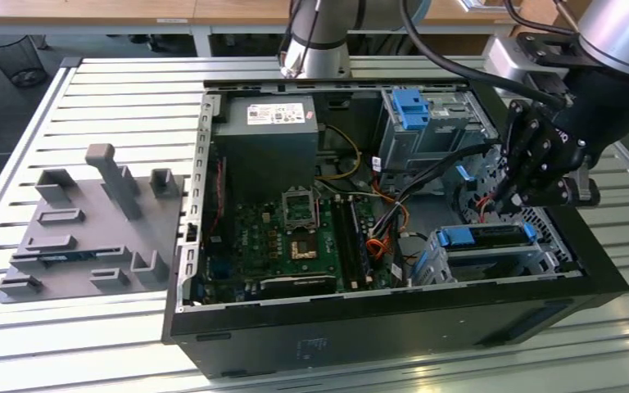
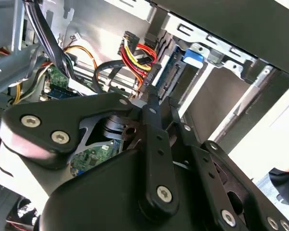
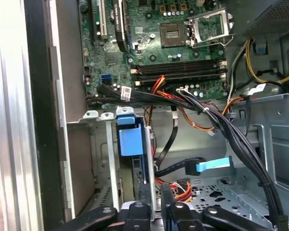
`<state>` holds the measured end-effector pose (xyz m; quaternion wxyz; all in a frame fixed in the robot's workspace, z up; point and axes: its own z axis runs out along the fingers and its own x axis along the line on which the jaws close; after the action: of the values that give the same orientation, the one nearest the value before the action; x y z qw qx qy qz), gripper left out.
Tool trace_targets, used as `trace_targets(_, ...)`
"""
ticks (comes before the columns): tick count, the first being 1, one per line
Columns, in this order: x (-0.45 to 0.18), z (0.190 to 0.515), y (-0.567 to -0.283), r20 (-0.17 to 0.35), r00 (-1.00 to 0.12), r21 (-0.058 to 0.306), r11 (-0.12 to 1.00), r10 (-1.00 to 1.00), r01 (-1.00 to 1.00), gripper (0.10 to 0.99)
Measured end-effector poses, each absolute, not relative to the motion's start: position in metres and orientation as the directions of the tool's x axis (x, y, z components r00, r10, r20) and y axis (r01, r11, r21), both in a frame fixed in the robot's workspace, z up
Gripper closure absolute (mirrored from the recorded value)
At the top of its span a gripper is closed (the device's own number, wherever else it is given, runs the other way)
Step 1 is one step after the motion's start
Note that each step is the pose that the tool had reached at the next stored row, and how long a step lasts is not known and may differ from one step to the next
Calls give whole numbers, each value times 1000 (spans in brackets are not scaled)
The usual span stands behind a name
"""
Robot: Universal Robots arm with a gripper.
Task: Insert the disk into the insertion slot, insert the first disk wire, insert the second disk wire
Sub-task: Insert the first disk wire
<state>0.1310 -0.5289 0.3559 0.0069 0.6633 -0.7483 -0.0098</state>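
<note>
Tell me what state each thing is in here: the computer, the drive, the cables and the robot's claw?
Computer case: lying on its side, cover off, open.
Disk: seated in its low metal cage.
Blue-tipped cable: loose, that end plugged into nothing.
Red and yellow wires: beside the disk's end; plugged in or not, cannot tell.
Memory slots: empty.
Gripper: inside the case, at the disk's end.

Exterior view: bright, even light from above with soft shadows; the slatted table (image 1: pixel 107 344) carries a sheen, strongest toward the exterior view's left, while the inside of the computer case (image 1: pixel 402 332) sits darker. First wrist view: the table slats burn out to near white, the motherboard (image 3: pixel 183 53) is evenly lit. Second wrist view: white glare outside the case, deep shadow on near black parts.
</note>
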Motion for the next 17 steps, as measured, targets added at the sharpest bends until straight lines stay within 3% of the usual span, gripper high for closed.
trace_targets(5,134,355,-520,-3,-121,24,121,-993,-992,839)
trace_targets(6,134,356,-519,-3,-122,24,122,-993,-992,776)
trace_targets(17,142,354,-513,3,-149,23,149,-989,-989,776)
